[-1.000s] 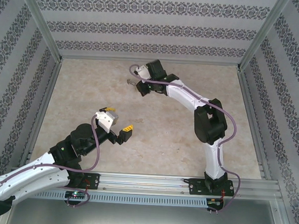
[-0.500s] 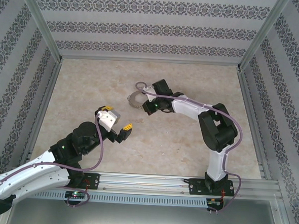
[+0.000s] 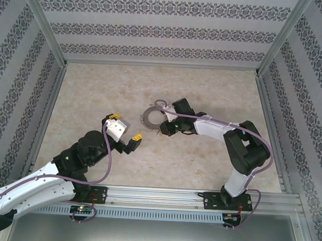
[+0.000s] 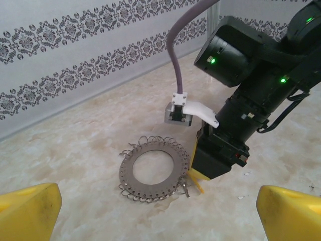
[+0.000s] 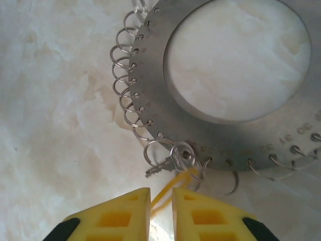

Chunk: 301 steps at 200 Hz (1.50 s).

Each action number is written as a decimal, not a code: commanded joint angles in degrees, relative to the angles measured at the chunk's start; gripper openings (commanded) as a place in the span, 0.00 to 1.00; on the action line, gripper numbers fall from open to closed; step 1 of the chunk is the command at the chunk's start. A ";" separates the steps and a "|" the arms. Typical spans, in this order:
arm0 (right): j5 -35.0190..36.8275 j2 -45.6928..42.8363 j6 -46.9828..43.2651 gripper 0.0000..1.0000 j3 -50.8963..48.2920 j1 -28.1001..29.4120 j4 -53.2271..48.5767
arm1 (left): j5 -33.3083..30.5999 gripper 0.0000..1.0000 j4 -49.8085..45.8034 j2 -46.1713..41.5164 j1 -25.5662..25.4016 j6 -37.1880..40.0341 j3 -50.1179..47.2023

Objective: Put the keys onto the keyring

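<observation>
Overhead, my right claw sits mid-frame at the lower right edge of the keyring; my left claw hangs lower left of it, fingers wide apart. From my left wrist, the keyring lies at centre — my right claw touching its right rim. From my right wrist, my fingers nearly meet on a yellow-orange strip at bottom centre; the tiny key dangles from the ring's lower edge — just above them.
</observation>
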 commanded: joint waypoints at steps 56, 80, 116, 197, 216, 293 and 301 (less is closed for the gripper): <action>15.77 -23.07 -5.51 0.82 -4.87 -1.56 -2.88 | -0.71 1.00 10.13 9.82 0.77 -8.11 -1.94; 18.06 -30.06 -6.13 0.98 -9.26 -5.96 0.47 | -3.27 1.00 14.88 15.00 3.76 -9.07 -2.37; 18.12 -37.13 -3.15 0.98 -16.96 -17.63 9.42 | 0.05 1.00 21.16 22.02 17.42 -12.16 -2.08; 21.24 -33.84 -7.96 0.98 -37.04 -28.82 42.28 | -10.78 1.00 27.55 29.53 34.91 -9.74 -4.01; 21.30 -27.38 -8.25 0.98 -37.88 -29.03 49.63 | -11.75 1.00 30.59 33.99 38.53 -9.69 -4.56; 22.80 -12.70 -4.58 0.98 -35.64 -31.28 60.76 | -6.92 1.00 41.76 42.87 44.92 -3.07 -4.40; 23.44 -13.21 -4.25 0.98 -34.91 -31.32 58.23 | -6.15 1.00 39.27 42.41 44.85 -3.15 -4.92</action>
